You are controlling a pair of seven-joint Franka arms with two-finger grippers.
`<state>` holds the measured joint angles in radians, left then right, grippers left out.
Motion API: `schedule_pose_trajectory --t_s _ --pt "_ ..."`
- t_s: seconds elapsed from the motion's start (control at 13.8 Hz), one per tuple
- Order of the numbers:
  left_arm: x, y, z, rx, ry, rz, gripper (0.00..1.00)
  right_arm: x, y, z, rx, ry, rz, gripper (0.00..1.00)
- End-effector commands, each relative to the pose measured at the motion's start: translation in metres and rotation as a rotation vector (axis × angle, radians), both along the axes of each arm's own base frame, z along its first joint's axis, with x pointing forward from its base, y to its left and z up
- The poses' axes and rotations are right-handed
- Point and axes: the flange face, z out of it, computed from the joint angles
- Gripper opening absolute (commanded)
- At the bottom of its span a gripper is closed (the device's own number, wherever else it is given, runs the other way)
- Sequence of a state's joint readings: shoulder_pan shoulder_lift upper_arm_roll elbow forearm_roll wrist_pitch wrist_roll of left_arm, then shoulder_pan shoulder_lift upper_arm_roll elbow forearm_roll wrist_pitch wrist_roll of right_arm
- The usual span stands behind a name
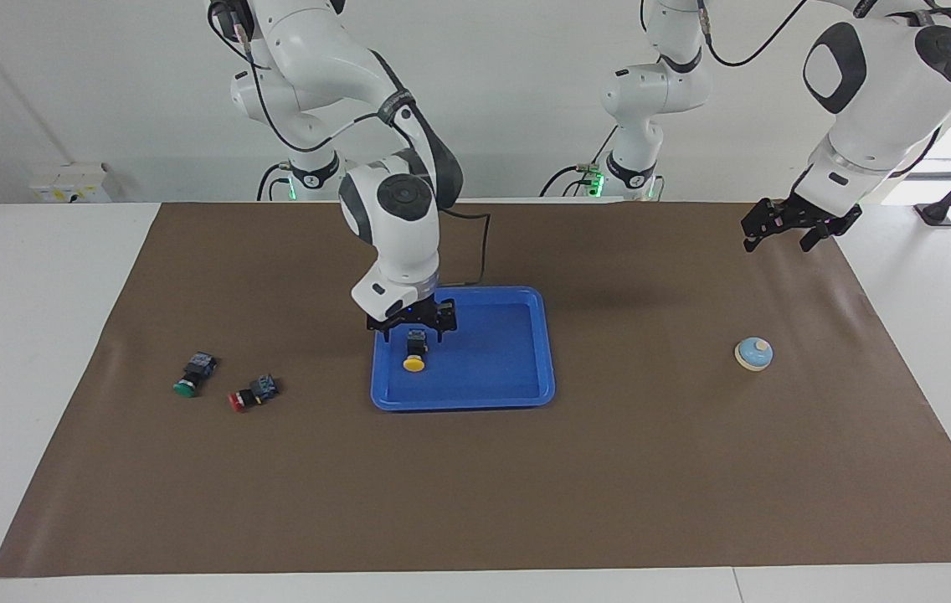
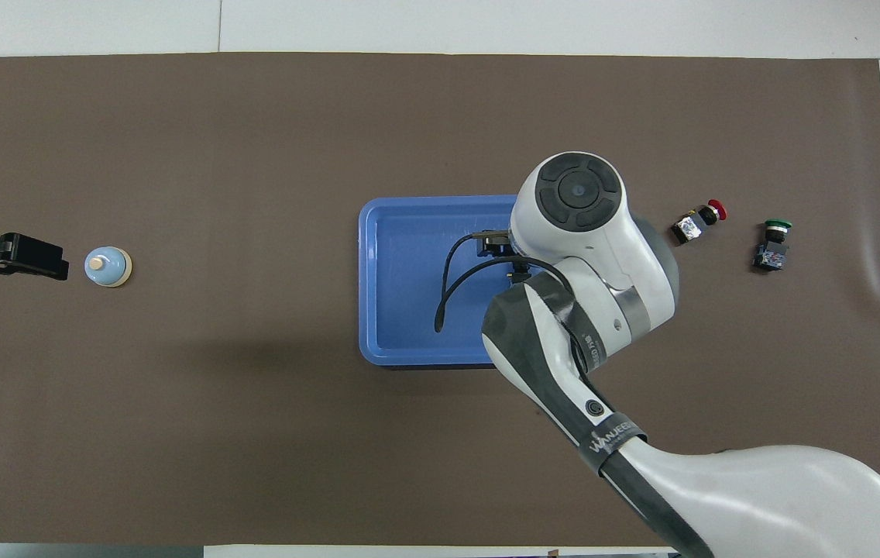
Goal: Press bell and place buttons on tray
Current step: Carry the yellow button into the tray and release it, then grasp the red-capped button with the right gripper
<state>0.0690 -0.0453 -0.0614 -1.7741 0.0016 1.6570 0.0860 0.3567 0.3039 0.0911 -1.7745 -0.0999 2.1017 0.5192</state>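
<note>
One blue tray [image 1: 526, 389] is seen at the middle of the brown mat [image 1: 475, 494], and one of the three buttons has been delivered to it: the yellow button [image 1: 414, 358] lies inside the tray, close to the rim at the right arm's end, with the right gripper [image 1: 411, 323] poised just above it, fingers spread and nothing held. Two buttons are left outside, both on the mat well apart from the tray toward the right arm's end of the table: the red button [image 1: 250, 394] nearer the tray, the green button [image 1: 193, 374] beside it and further out. One bell [image 1: 753, 353] stands well apart from the tray toward the left arm's end; whether it has been pressed cannot be told. The left gripper [image 1: 792, 231] is held in the air, open and empty, waiting above the mat's edge on the bell's side of the tray. By this count a third of the placing appears done.
</note>
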Motion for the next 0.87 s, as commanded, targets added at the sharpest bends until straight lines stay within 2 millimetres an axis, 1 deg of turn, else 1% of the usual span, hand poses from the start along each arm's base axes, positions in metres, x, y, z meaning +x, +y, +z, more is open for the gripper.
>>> schedule_pose_trajectory --t_s 0.0,0.07,0.22,0.29,0.44,0.51,0.58,0.65,0.73,0.8 --pt "-0.002 -0.001 0.006 -0.013 -0.018 0.01 1.0 0.001 -0.051 0.038 -0.001 0.003 0.01 1.0" --pt "-0.002 -0.001 0.006 -0.013 -0.017 0.01 1.0 0.008 -0.085 0.042 -0.011 0.026 -0.009 1.0" --pt "-0.002 -0.001 0.006 -0.013 -0.018 0.01 1.0 0.024 -0.144 0.047 0.004 0.019 -0.103 1.0" --pt "-0.002 -0.001 0.006 -0.013 -0.018 0.01 1.0 0.033 -0.182 0.045 0.03 0.013 -0.177 1.0" --pt "-0.002 -0.001 0.006 -0.013 -0.017 0.01 1.0 0.042 -0.239 0.04 0.041 -0.028 -0.278 0.95" --pt "-0.002 -0.001 0.006 -0.013 -0.018 0.01 1.0 0.04 -0.263 0.032 0.043 -0.036 -0.335 0.91" --pt "-0.002 -0.001 0.006 -0.013 -0.017 0.01 1.0 0.039 -0.282 0.026 0.044 -0.04 -0.386 0.9" --pt "-0.002 -0.001 0.006 -0.013 -0.018 0.01 1.0 0.037 -0.294 0.019 0.046 -0.04 -0.435 0.9" --pt "-0.002 -0.001 0.006 -0.013 -0.018 0.01 1.0 0.037 -0.296 0.012 0.051 -0.046 -0.486 0.89" --pt "-0.002 -0.001 0.006 -0.013 -0.017 0.01 1.0 0.04 -0.298 -0.004 0.053 -0.031 -0.547 0.89"
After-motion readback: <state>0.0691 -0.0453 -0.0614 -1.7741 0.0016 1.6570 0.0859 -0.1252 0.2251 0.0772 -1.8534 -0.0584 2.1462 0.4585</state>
